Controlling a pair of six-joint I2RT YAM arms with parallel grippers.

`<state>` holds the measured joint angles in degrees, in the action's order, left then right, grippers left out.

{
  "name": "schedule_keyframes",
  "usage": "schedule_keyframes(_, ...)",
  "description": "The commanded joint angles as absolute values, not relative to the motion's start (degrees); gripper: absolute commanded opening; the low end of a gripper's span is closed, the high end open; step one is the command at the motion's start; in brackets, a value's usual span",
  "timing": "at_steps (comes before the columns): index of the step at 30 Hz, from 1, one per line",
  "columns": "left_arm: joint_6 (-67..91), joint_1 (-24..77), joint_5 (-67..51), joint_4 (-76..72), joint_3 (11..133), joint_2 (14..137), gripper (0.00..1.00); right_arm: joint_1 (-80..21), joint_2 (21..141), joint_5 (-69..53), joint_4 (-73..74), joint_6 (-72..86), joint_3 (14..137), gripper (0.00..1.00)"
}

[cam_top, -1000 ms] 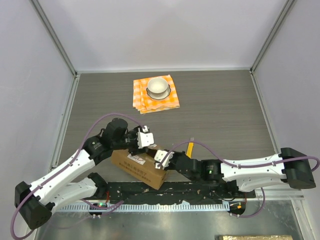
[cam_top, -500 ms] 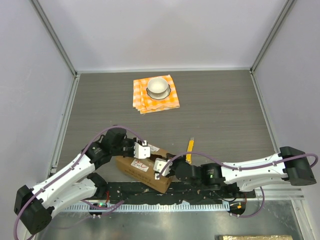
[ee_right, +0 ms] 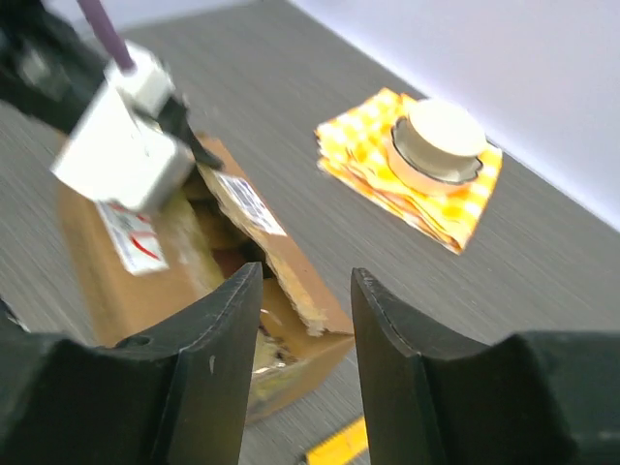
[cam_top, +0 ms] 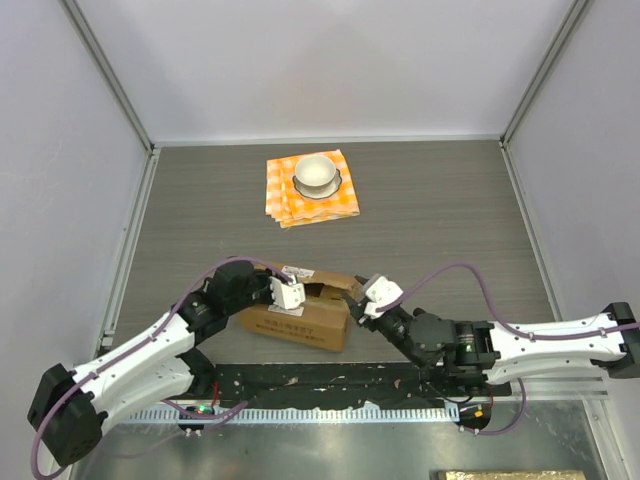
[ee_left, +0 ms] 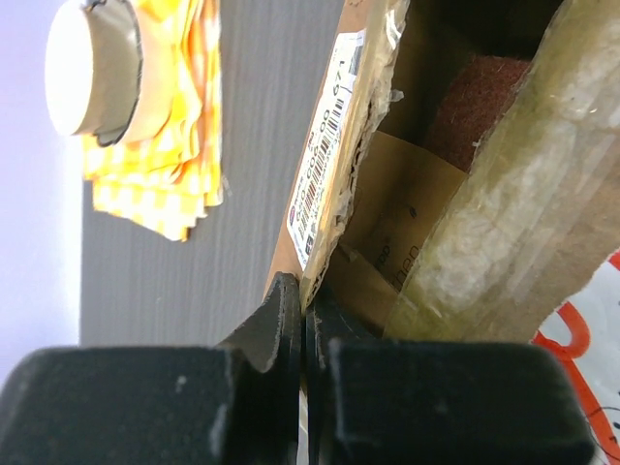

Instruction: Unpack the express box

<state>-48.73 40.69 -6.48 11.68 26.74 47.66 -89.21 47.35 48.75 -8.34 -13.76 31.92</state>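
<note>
The box (cam_top: 300, 322) lies on the surface (cam_top: 450, 220) near its front edge, between the two arms, with its top flaps parted. Inside shows a reddish-brown block (ee_left: 473, 95) over tan card. The left end effector (cam_top: 287, 293) is clenched on the rim of the far flap (ee_left: 334, 208), which bears a white barcode label (ee_left: 325, 165); its digits are too small to read. A white sticker (ee_left: 581, 358) with red marks sits on the near flap. The right end effector (ee_right: 305, 276) hovers released, just beside the box's right end. A yellow object (ee_right: 339, 444) lies by that corner. Well apart, toward the back, a bowl (cam_top: 318, 172) stands on an orange checked cloth (cam_top: 285, 208).
</note>
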Motion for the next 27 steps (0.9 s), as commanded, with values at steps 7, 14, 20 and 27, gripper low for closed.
schedule_keyframes(7, -49.0, 43.0, 6.7, 4.8, 25.0, 50.7, 0.0, -89.3, 59.1, 38.6, -33.5, -2.3, 29.4, 0.04)
schedule_keyframes(14, -46.0, 43.1, 7.2, 5.5, 25.9, 51.2, 0.0, -86.5, 67.6, 36.6, -45.1, 1.8, 25.8, 0.01)
schedule_keyframes(20, -44.1, 43.1, 5.5, 6.2, 25.8, 50.5, 0.0, -81.7, 68.3, 33.3, -50.5, 6.1, 22.7, 0.01)
schedule_keyframes(27, -43.5, 43.1, 5.1, 5.5, 25.7, 51.4, 0.0, -78.5, 77.0, 27.5, -55.6, 9.6, 23.8, 0.01)
